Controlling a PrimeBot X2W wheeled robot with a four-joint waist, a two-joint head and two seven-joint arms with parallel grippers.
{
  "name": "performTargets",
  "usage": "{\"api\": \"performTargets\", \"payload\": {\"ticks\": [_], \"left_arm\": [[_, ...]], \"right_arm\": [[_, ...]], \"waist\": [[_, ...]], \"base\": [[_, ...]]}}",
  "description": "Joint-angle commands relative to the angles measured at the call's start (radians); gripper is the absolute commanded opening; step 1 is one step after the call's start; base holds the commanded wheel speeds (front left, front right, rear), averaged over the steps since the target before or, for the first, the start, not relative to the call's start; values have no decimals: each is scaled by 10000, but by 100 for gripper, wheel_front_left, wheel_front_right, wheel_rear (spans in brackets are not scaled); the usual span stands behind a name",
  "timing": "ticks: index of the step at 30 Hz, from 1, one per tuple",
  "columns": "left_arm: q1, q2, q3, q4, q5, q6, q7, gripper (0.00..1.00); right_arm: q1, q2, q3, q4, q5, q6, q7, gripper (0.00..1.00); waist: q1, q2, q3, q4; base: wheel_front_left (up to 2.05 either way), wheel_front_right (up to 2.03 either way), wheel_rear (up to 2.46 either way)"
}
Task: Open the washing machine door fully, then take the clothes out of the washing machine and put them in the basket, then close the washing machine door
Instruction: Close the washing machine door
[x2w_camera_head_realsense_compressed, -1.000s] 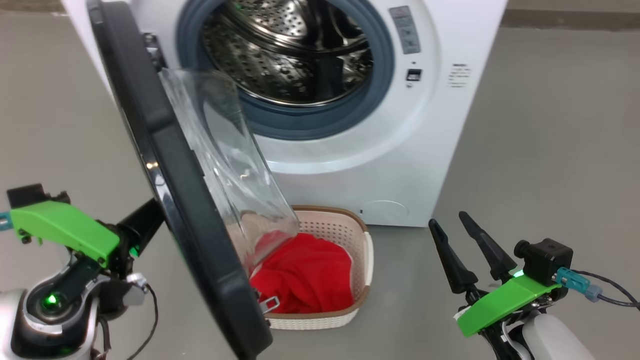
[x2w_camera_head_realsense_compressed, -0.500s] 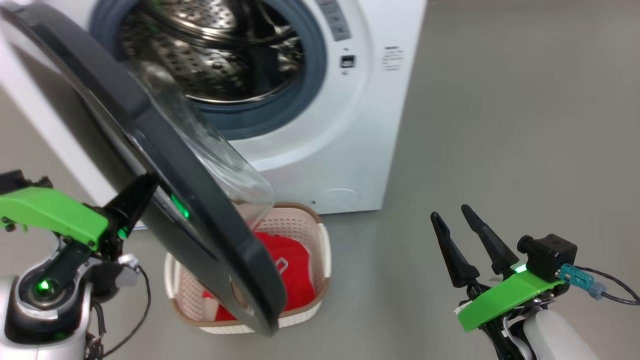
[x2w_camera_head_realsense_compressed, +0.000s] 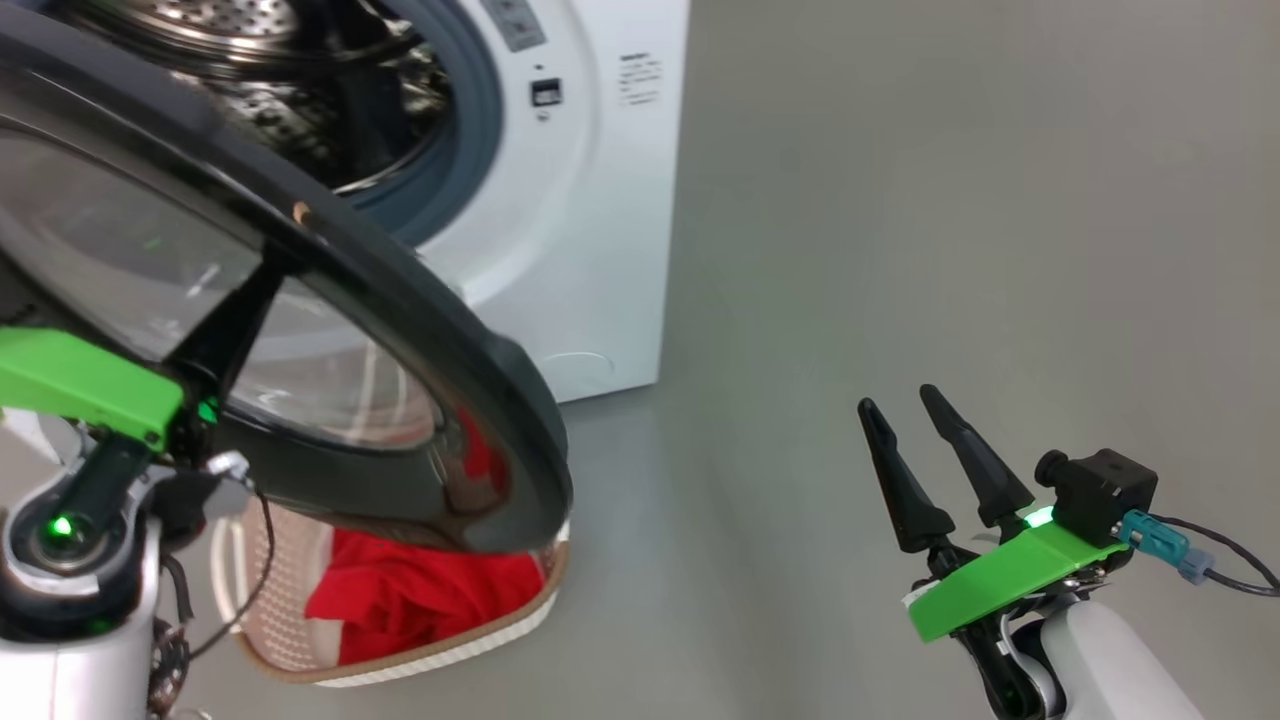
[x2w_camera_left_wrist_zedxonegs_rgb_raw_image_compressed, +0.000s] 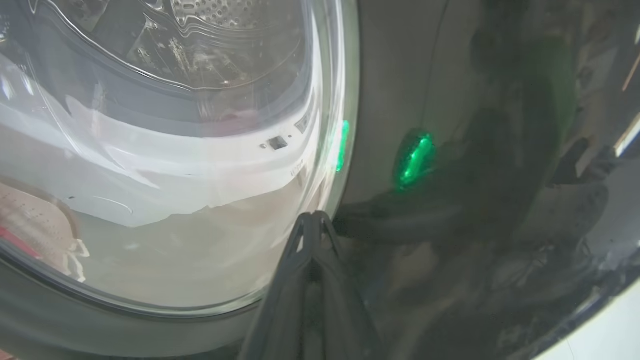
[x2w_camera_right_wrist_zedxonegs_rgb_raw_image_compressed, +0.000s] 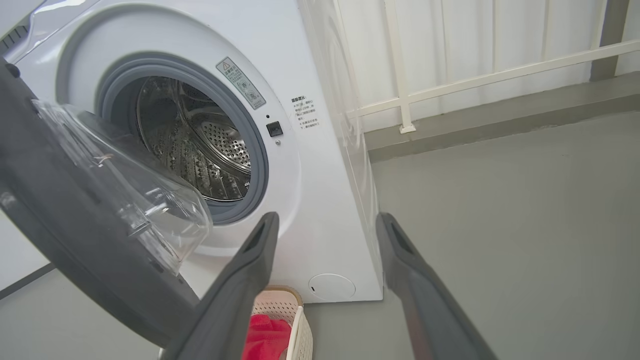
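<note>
On a bare grey floor (x2w_camera_head_realsense_compressed: 900, 200), before a white railing (x2w_camera_right_wrist_zedxonegs_rgb_raw_image_compressed: 475, 65) along a pale wall, the washer (x2w_camera_head_realsense_compressed: 600, 250) stands with its steel drum (x2w_camera_right_wrist_zedxonegs_rgb_raw_image_compressed: 200, 145) exposed. The door (x2w_camera_head_realsense_compressed: 420, 330) hangs partly swung, slanted to the washer's front, its clear bowl window bulging toward the drum opening. In the head view its lower edge blocks much of the basket (x2w_camera_head_realsense_compressed: 430, 650), which sits on the floor at the washer's foot with the red clothes (x2w_camera_head_realsense_compressed: 420, 600) heaped inside. The left gripper (x2w_camera_left_wrist_zedxonegs_rgb_raw_image_compressed: 312, 220), fingers pressed together and gripping nothing, has its tips at the door's glossy outer face, by the rim of the glass. The right gripper (x2w_camera_head_realsense_compressed: 897, 398) hangs well apart over open floor, fingers spread wide and empty, pointing toward the washer.
</note>
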Motion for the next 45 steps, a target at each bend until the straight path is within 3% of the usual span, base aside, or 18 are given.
{"api": "performTargets", "payload": {"ticks": [1, 14, 24, 33, 44, 45], "left_arm": [[-652, 230, 334, -221, 89, -264, -53, 0], [-1490, 550, 739, 985, 406, -689, -583, 0], [-1862, 650, 804, 1640, 532, -910, -758, 0], [-1852, 576, 743, 1886, 517, -1079, -752, 0], [-1579, 465, 622, 1889, 514, -1370, -732, 0], [-1534, 488, 601, 1859, 564, -1414, -753, 5]], "right_arm": [[-263, 73, 160, -276, -150, 16, -120, 100], [-368, 324, 35, -364, -206, 16, -120, 100], [-354, 398, 7, -363, -213, 16, -120, 100], [-347, 355, 43, -325, -254, 16, -120, 100], [-347, 143, 137, -262, -246, 16, -120, 100], [-345, 127, 141, -256, -244, 16, -120, 100]], "waist": [[0, 0, 311, -410], [0, 0, 807, -1376], [0, 0, 857, -1635], [0, 0, 748, -1426], [0, 0, 556, -640], [0, 0, 542, -564]], "base": [[0, 0, 0], [0, 0, 0], [0, 0, 0], [0, 0, 0], [0, 0, 0], [0, 0, 0]]}}
